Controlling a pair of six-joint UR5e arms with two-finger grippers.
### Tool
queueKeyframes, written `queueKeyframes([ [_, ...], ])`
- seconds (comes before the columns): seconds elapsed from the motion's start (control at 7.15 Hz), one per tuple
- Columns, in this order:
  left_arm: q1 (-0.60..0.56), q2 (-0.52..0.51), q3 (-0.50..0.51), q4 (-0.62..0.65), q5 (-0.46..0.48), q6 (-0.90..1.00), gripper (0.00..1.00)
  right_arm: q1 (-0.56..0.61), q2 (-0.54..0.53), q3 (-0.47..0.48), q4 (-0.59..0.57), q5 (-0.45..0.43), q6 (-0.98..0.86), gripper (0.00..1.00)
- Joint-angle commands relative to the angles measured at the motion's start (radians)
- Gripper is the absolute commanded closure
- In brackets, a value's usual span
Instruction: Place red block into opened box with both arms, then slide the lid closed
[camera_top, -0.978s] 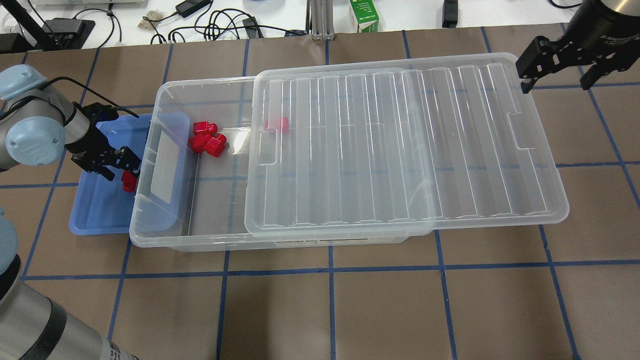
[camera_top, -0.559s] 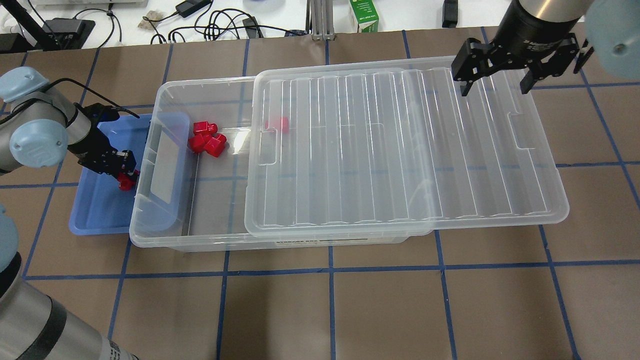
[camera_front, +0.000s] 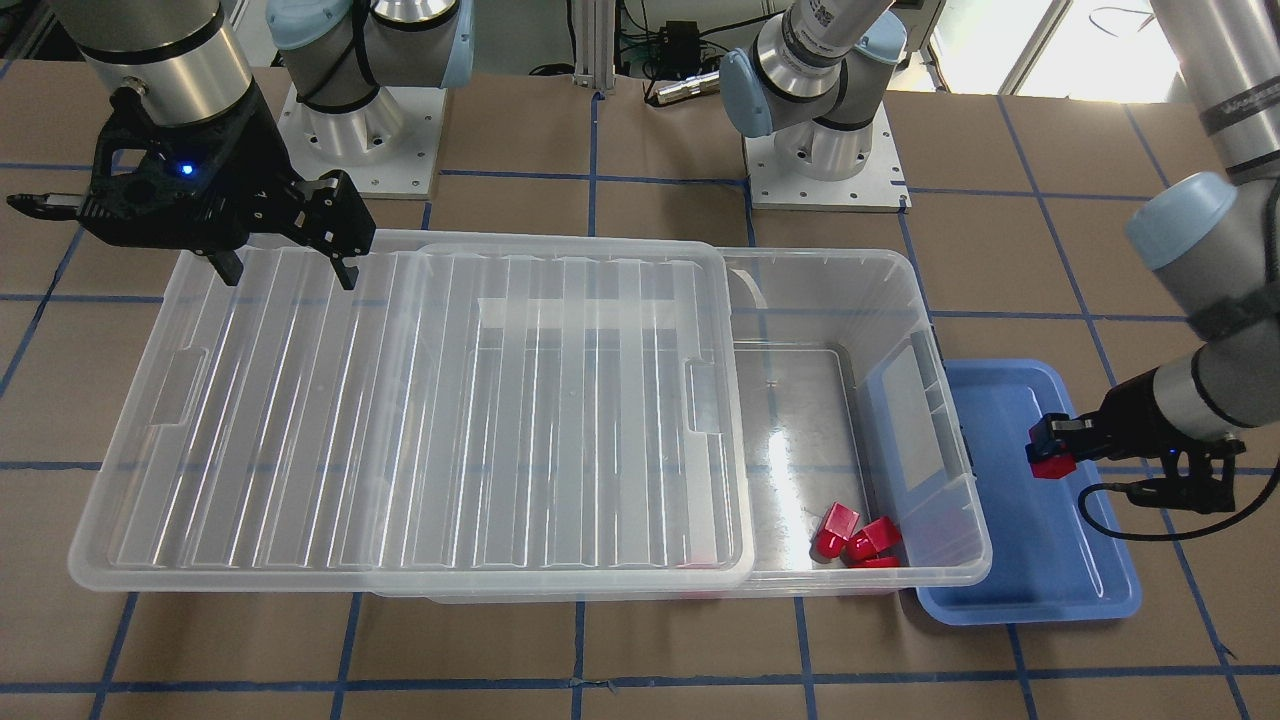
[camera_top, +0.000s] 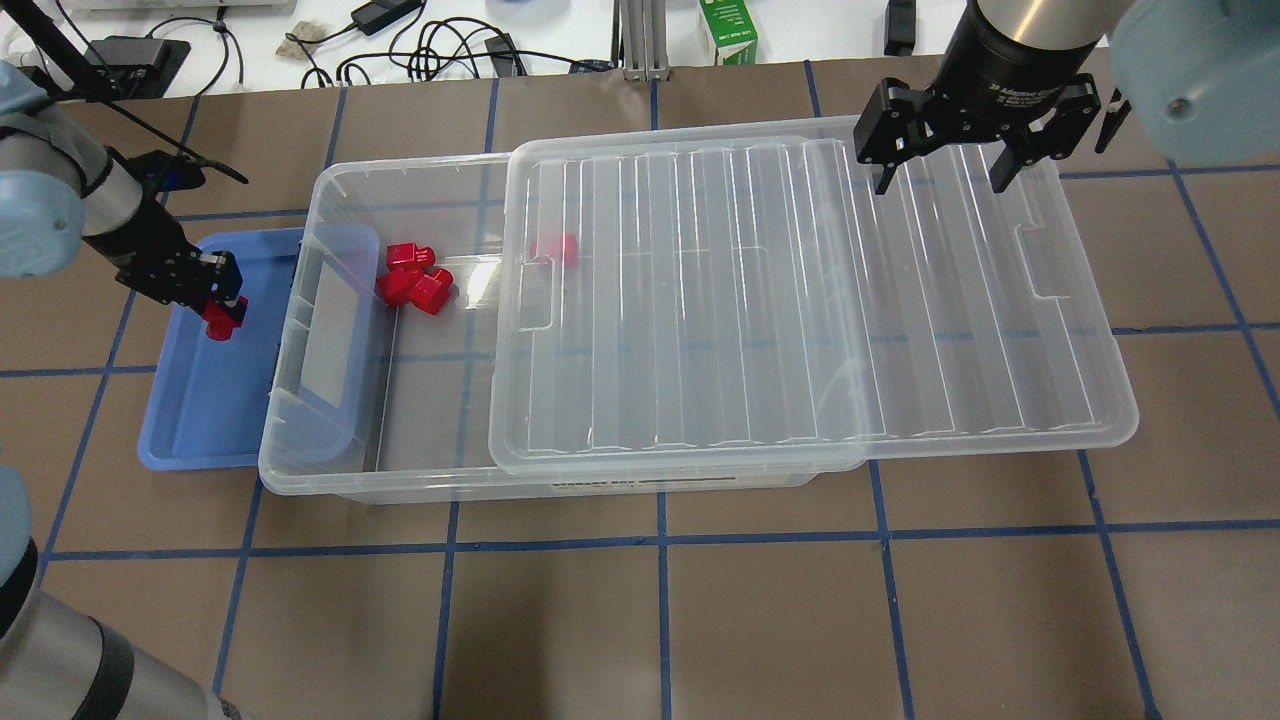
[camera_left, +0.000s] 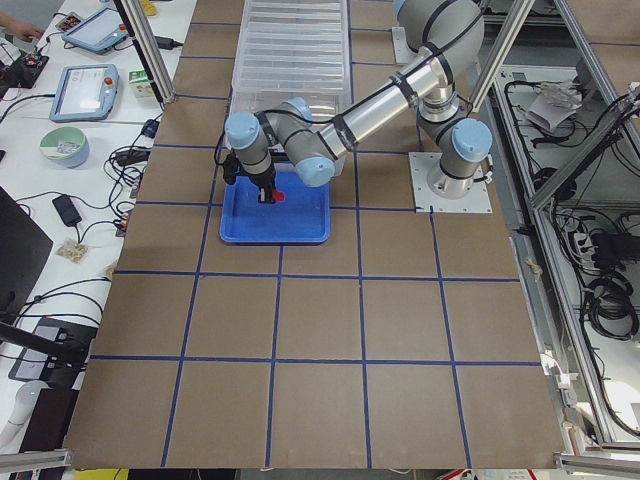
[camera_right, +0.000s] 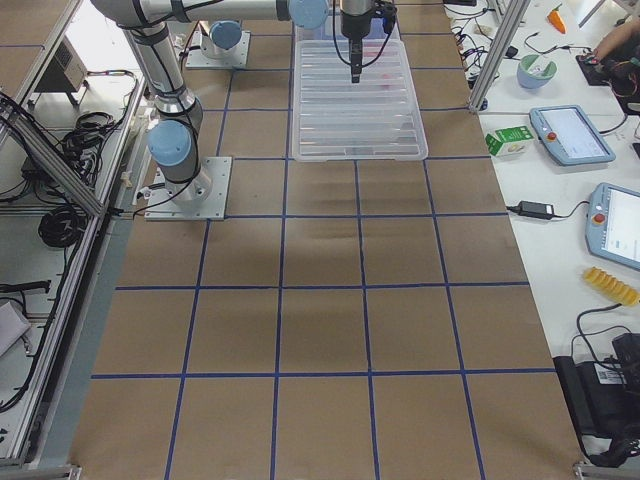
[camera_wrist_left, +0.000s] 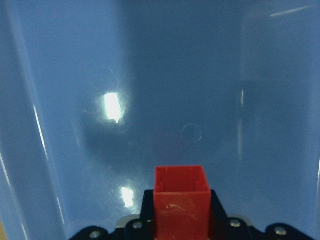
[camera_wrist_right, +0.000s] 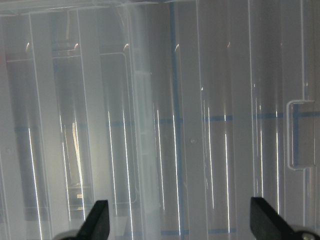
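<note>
My left gripper (camera_top: 221, 312) is shut on a red block (camera_top: 220, 322) and holds it above the blue tray (camera_top: 195, 425), left of the box's short wall. The left wrist view shows the red block (camera_wrist_left: 181, 197) between the jaws over the tray floor. The clear box (camera_top: 300, 478) holds three red blocks (camera_top: 414, 281) at its open left end and one more (camera_top: 557, 248) under the lid's edge. The ribbed lid (camera_top: 800, 310) covers the box's right part and overhangs it on the right. My right gripper (camera_top: 940, 182) hangs open above the lid's far right area, holding nothing.
Cables and a green carton (camera_top: 728, 30) lie on the white bench beyond the table's far edge. The two arm bases (camera_front: 825, 150) stand behind the box in the front-facing view. Brown table surface with blue tape lines lies in front of the box.
My left gripper shut on the red block in the tray and moved it up and left, away from the box wall. My right gripper swung left, from beyond the lid's corner to above it.
</note>
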Motion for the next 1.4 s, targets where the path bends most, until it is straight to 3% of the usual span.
queueKeyframes([
  [0.0,-0.101,0.098,0.107,-0.185,0.006,-0.073,0.90,-0.001,0.002,0.006,-0.002,0.008,0.002,0.00],
  [0.42,-0.319,0.179,0.030,-0.190,0.008,-0.240,0.88,-0.002,0.002,-0.003,-0.002,0.007,-0.012,0.00],
  [0.56,-0.348,0.181,-0.022,-0.157,0.006,-0.309,0.73,-0.002,0.002,-0.005,-0.005,-0.007,-0.015,0.00],
  [0.84,-0.379,0.186,-0.201,0.102,0.006,-0.340,0.85,-0.007,0.002,-0.005,-0.005,-0.007,-0.015,0.00],
  [0.98,-0.379,0.181,-0.278,0.194,0.006,-0.357,0.86,-0.011,0.002,-0.005,-0.005,-0.005,-0.013,0.00],
  [1.26,-0.379,0.166,-0.345,0.254,0.003,-0.380,0.86,-0.024,0.002,-0.005,-0.005,0.002,-0.016,0.00],
])
